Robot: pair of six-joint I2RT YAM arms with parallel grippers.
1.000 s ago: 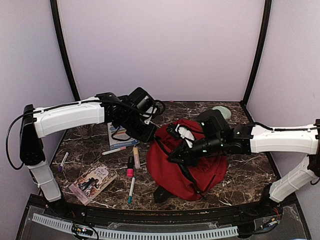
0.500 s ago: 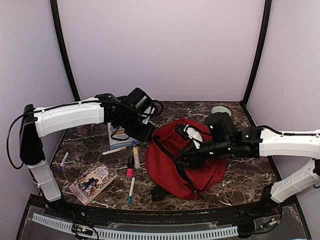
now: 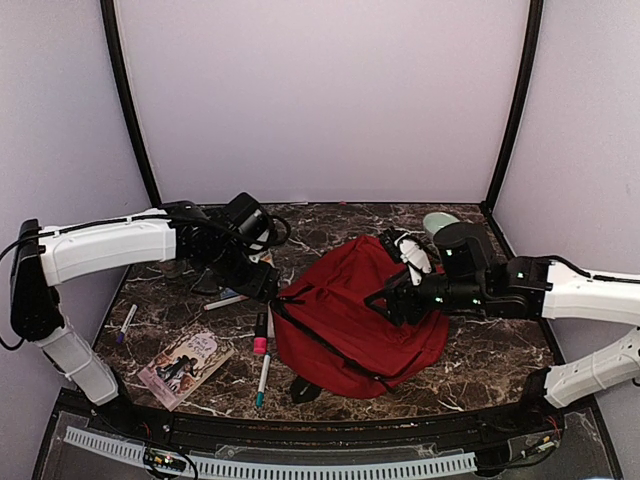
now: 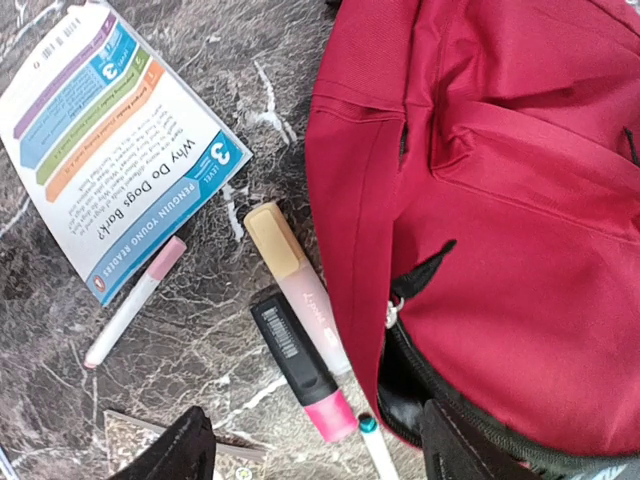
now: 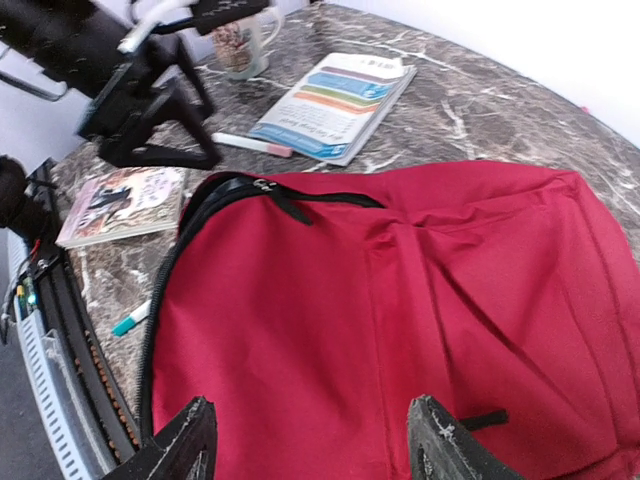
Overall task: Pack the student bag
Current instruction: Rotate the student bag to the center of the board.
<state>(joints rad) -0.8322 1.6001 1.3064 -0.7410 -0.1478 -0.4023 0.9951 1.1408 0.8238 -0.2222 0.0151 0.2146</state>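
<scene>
Since a second ago the student bag (image 3: 355,325) has slumped flatter on the table (image 3: 500,350), right of centre, as both arms let go and drew back. The left gripper (image 4: 315,442) and right gripper (image 5: 312,450) stand wide, holding nothing. The bag's zip mouth faces left, and its contents cannot be made out. Loading seems next: lift the mouth open, then fetch the reader book (image 4: 120,150) or the pink highlighter (image 4: 300,368) just beside it.

Right claw (image 5: 310,408) spread above red student bag (image 5: 400,300); booklet (image 5: 330,105), mug (image 5: 240,40) beyond.
</scene>
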